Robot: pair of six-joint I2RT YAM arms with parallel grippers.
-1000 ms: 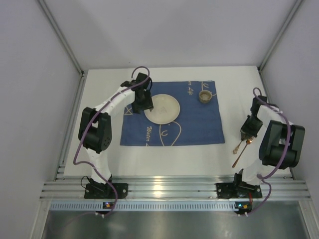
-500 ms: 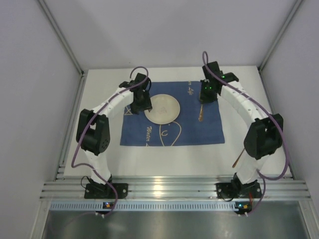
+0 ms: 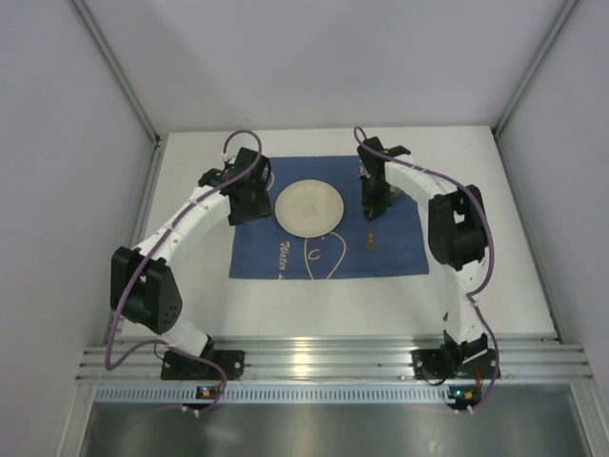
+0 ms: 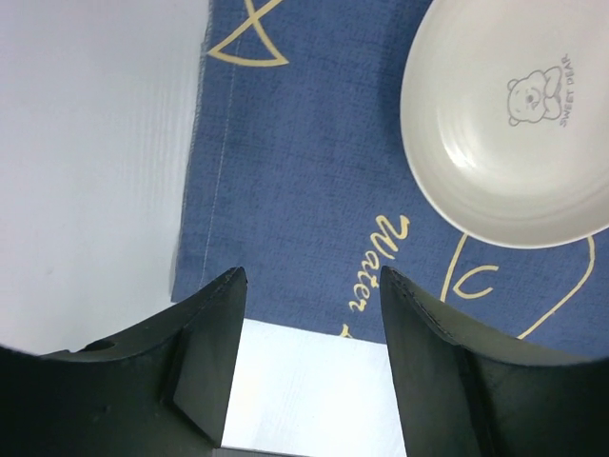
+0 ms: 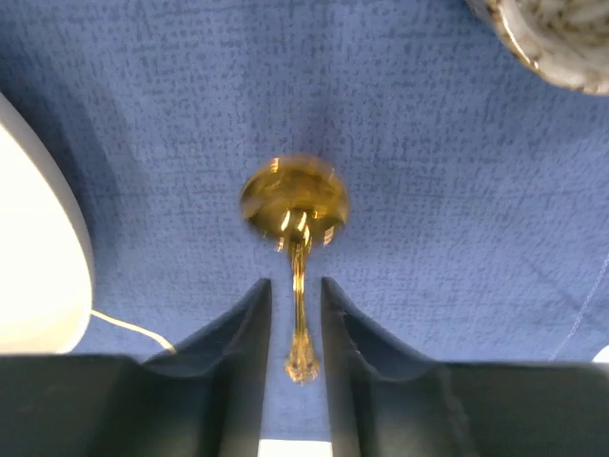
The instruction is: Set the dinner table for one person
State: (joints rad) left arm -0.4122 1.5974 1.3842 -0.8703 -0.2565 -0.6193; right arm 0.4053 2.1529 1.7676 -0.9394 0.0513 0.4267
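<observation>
White and rigid, the dinner table [image 3: 519,267] fills the enclosure floor, fixed, not for grasping. On its blue mat [image 3: 400,255] lies a slim gold spoon [image 5: 293,205], likely slippery, best pinched mid-handle. The right gripper [image 5: 296,290] straddles that handle, barely parted; the left gripper [image 4: 311,284] gapes empty.

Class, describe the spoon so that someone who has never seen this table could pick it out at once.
Start from the white table and find the blue cloth mat at its middle. Right of the round white plate on that mat lies the spoon. It alone on the mat is slim, shiny and gold.
</observation>
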